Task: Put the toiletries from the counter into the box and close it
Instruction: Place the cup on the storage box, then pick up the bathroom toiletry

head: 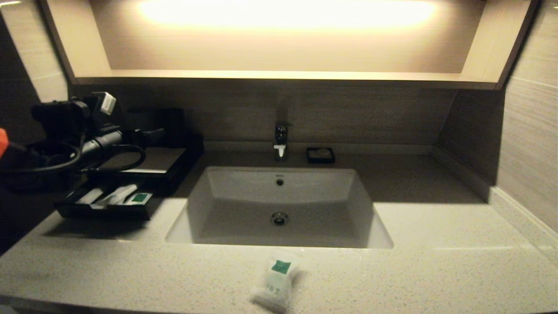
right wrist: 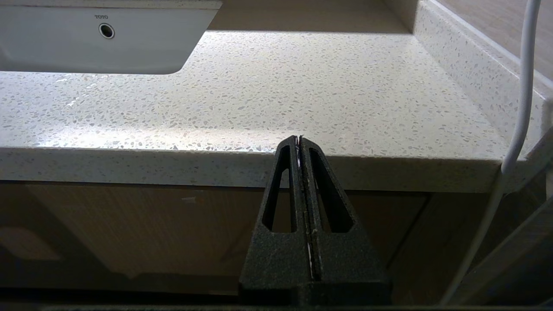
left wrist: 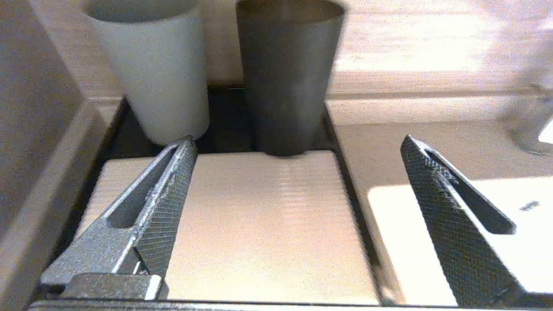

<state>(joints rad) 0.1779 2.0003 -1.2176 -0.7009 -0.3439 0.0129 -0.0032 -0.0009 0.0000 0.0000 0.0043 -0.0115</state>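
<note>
The small white pillow pouch [head: 276,279] with a green label lies on the counter [head: 436,261] at the front, before the basin. The black box [head: 150,159] stands at the back left with its front drawer [head: 87,210] pulled out. A long clear stick-shaped packet [head: 114,196] with a green label lies in the drawer. My left gripper [head: 152,133] hovers over the box. In the left wrist view it [left wrist: 298,139] is open and empty above the box's pale top [left wrist: 259,224]. My right gripper [right wrist: 299,138] is shut and empty, low before the counter's front edge [right wrist: 216,166].
A white cup [left wrist: 155,69] and a dark tumbler [left wrist: 287,73] stand behind the box top. The sunken white basin [head: 279,192] has a faucet [head: 281,141] behind it and a tiny black dish [head: 320,155] to its right. A wall borders the counter's right.
</note>
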